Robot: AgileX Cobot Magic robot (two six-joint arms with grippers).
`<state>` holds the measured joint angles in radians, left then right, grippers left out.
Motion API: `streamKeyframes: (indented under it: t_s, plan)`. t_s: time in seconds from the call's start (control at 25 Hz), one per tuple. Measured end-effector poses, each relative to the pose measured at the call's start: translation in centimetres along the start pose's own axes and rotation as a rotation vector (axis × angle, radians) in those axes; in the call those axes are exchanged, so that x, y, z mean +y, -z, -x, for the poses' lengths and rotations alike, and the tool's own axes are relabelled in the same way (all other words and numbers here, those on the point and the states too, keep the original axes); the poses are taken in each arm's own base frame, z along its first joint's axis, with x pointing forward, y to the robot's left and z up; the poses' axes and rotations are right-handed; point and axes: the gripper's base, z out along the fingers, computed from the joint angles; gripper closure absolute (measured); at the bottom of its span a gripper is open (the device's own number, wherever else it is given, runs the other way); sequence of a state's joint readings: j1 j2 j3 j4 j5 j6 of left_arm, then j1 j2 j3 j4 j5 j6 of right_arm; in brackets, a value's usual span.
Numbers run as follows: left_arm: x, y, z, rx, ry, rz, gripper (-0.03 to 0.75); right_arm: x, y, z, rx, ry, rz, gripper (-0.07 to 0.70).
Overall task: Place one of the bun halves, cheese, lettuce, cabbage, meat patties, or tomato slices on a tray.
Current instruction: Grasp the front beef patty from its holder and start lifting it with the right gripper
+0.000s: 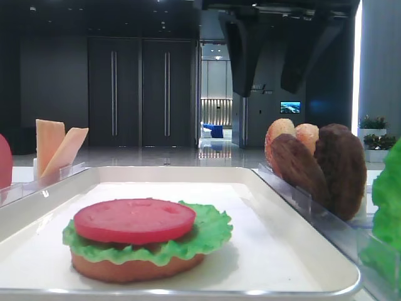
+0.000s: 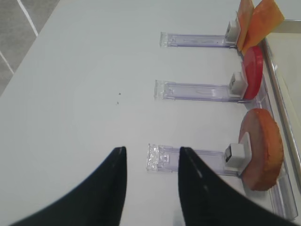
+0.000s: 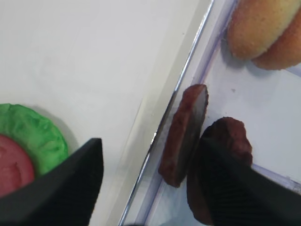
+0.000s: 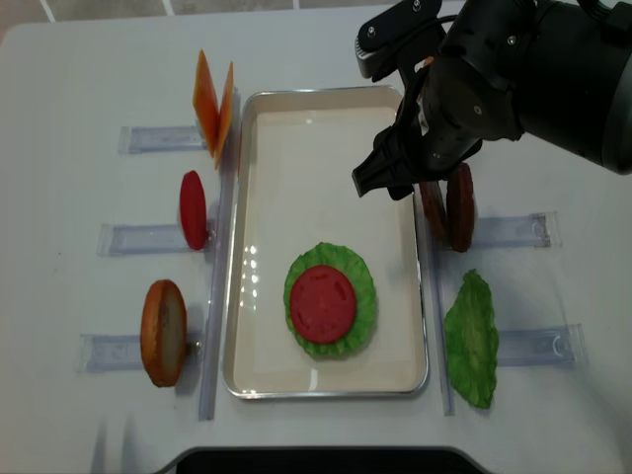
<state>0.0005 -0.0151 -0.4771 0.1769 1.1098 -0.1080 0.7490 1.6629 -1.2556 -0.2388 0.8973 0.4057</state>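
The white tray holds a stack: bun half, lettuce and a tomato slice on top. Two meat patties stand on edge in a rack just right of the tray. My right gripper hangs open over them, the nearer patty below its fingers and untouched. My left gripper hovers over bare table, its fingers slightly apart and holding nothing. A bun half, tomato slice and cheese stand in racks on the left. Cabbage is out of view.
Clear plastic racks lie along both long sides of the tray. Two more bun halves stand beyond the patties. A loose lettuce leaf lies on the right. The right arm's dark bulk covers the back right.
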Motion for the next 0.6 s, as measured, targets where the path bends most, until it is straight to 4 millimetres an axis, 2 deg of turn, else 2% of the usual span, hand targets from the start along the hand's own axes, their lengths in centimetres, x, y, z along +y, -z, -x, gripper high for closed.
streamKeyframes:
  t_s: [0.6]
  plan:
    - [0.03,0.0,0.0,0.0,-0.001,0.003,0.433,-0.3,0.01,0.1,-0.011,-0.008,-0.033,0.208]
